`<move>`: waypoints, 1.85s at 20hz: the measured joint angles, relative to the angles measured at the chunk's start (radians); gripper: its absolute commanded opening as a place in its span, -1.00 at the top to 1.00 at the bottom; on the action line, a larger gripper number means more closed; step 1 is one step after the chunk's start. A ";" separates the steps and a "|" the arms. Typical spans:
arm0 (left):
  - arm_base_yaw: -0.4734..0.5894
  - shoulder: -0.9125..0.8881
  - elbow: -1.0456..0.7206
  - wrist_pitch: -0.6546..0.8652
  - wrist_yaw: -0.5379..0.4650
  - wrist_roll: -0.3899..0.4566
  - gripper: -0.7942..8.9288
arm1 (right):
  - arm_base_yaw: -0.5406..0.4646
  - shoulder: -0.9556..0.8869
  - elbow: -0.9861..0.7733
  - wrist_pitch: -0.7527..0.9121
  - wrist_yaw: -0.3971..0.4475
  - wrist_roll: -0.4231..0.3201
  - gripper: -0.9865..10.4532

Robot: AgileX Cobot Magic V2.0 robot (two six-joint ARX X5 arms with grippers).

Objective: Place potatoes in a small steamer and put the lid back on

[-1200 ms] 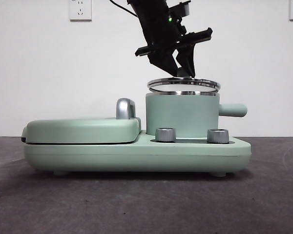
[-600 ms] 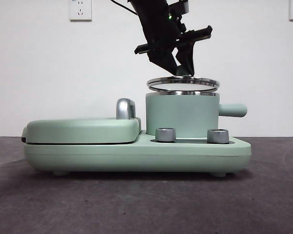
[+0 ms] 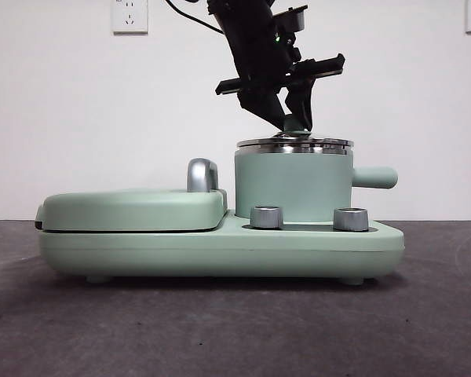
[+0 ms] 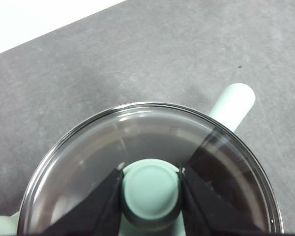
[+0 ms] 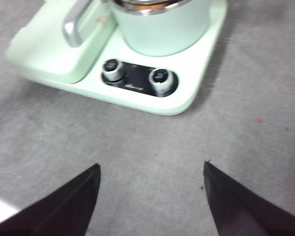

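The mint-green small steamer (image 3: 293, 184) stands on the right half of the appliance, its stubby handle (image 4: 233, 101) pointing right. The glass lid (image 3: 294, 143) lies flat on the steamer's steel rim. My left gripper (image 3: 295, 126) comes down from above and is shut on the lid's green knob (image 4: 151, 189), one jaw on each side. The potatoes are hidden in the front view; in the right wrist view only an orange-brown strip (image 5: 147, 4) shows inside the steamer's rim (image 5: 160, 29). My right gripper (image 5: 151, 166) hangs open over the table in front of the appliance.
A flat griddle cover (image 3: 133, 208) with a silver handle (image 3: 202, 174) fills the left half of the mint-green base (image 3: 220, 247). Two steel dials (image 3: 266, 217) (image 3: 350, 218) sit in front of the steamer. Dark grey tabletop surrounds the appliance.
The left gripper has lowered the lid from a slight tilt just above the steamer until it rests level on the rim. The right arm shows no earlier frame.
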 measured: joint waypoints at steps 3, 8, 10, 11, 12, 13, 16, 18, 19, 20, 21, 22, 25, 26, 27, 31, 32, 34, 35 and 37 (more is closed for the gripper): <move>-0.005 -0.004 0.000 -0.016 -0.023 -0.009 0.80 | 0.000 0.000 0.000 0.007 0.002 0.000 0.24; -0.007 -0.017 -0.003 -0.059 -0.023 -0.018 0.80 | 0.000 0.000 0.000 0.044 0.001 0.000 0.24; -0.007 -0.017 -0.003 -0.058 -0.023 -0.022 0.80 | 0.000 0.000 0.000 0.053 0.001 0.000 0.24; -0.007 -0.017 -0.003 -0.058 -0.023 -0.023 0.80 | 0.000 0.000 0.000 0.052 0.001 0.000 0.24; -0.007 -0.017 -0.003 -0.058 -0.023 -0.025 0.80 | 0.000 0.000 0.000 0.052 0.000 0.000 0.24; -0.009 -0.017 -0.005 -0.051 -0.023 -0.026 0.80 | 0.000 0.000 0.000 0.052 -0.001 0.000 0.24; -0.014 -0.017 -0.016 0.031 -0.028 -0.022 0.80 | 0.000 0.000 0.000 0.052 -0.002 0.000 0.24; -0.016 -0.027 -0.016 0.064 -0.030 -0.022 0.80 | 0.000 0.000 0.000 0.052 -0.002 0.000 0.24; -0.018 -0.036 -0.016 0.051 -0.040 -0.022 0.80 | 0.000 0.000 0.000 0.052 -0.002 0.000 0.24; -0.019 -0.043 -0.016 0.032 -0.054 -0.022 0.80 | 0.000 0.000 0.000 0.052 -0.002 0.000 0.24; -0.019 -0.047 -0.016 0.018 -0.055 -0.022 0.80 | 0.000 0.000 0.000 0.052 -0.002 0.000 0.24; -0.019 -0.048 -0.027 0.031 -0.056 -0.022 0.80 | 0.000 0.000 0.000 0.052 -0.002 0.000 0.24; -0.019 -0.048 -0.076 0.068 -0.056 -0.026 0.80 | 0.000 0.000 0.000 0.052 -0.002 0.000 0.24; -0.019 -0.048 -0.100 0.089 -0.056 -0.026 0.80 | 0.000 0.000 0.000 0.052 -0.002 0.000 0.24; -0.019 -0.048 -0.122 0.113 -0.057 -0.027 0.80 | 0.000 0.000 0.000 0.052 -0.002 0.000 0.24; -0.019 -0.055 -0.146 0.144 -0.057 -0.039 0.80 | 0.000 0.000 0.000 0.052 -0.002 0.000 0.24; -0.019 -0.055 -0.146 0.142 -0.058 -0.045 0.80 | 0.000 0.000 0.000 0.052 -0.002 0.000 0.24; -0.019 -0.058 -0.146 0.130 -0.060 -0.052 0.80 | 0.000 0.000 0.000 0.052 -0.002 0.000 0.24; -0.019 -0.062 -0.146 0.118 -0.060 -0.053 0.77 | 0.000 0.000 0.000 0.052 -0.002 0.000 0.24; -0.019 -0.065 -0.146 0.111 -0.060 -0.055 0.50 | 0.000 0.000 0.000 0.052 -0.002 0.000 0.24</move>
